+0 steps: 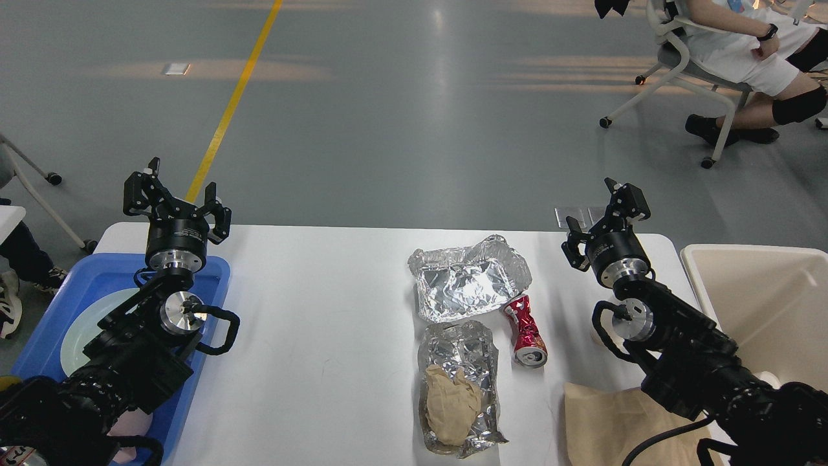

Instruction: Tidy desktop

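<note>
The white desktop [323, 310] fills the lower view. On it lie a crumpled foil tray [469, 278], a second foil tray [459, 388] holding a brown crumpled paper wad [451, 404], a crushed red can [527, 330] and a brown paper sheet [608, 421] at the front right. My left gripper [178, 197] is open and empty, raised above the far end of the blue tray. My right gripper [608, 213] is open and empty near the table's far right edge, to the right of the foil and can.
A blue plastic tray [213, 272] with a pale plate [84, 330] sits at the left. A beige bin [763, 304] stands off the right edge. A seated person [750, 58] on a wheeled chair is at the far right.
</note>
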Robot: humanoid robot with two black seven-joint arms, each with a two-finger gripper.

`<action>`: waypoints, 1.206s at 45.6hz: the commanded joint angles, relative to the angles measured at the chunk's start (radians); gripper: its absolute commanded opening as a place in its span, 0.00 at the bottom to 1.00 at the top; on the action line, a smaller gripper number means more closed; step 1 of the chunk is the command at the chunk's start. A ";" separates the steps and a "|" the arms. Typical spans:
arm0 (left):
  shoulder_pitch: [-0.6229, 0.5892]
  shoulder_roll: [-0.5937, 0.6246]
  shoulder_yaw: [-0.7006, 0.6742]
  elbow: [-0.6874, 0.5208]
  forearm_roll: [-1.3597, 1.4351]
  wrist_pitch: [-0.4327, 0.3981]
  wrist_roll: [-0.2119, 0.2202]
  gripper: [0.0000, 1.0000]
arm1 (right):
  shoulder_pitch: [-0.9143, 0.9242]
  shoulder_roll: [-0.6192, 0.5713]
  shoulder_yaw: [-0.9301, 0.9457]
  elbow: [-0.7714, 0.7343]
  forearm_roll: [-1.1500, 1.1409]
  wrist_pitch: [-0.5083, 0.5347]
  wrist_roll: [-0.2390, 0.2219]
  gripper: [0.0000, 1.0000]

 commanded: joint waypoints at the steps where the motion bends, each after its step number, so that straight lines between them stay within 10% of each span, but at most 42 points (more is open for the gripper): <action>1: 0.000 0.001 0.000 0.000 0.000 0.001 0.000 0.96 | 0.000 0.000 0.000 0.000 0.000 0.000 0.000 1.00; 55: 0.000 0.001 0.000 0.000 0.000 0.000 0.000 0.96 | 0.012 -0.009 -0.002 -0.003 0.000 -0.002 -0.006 1.00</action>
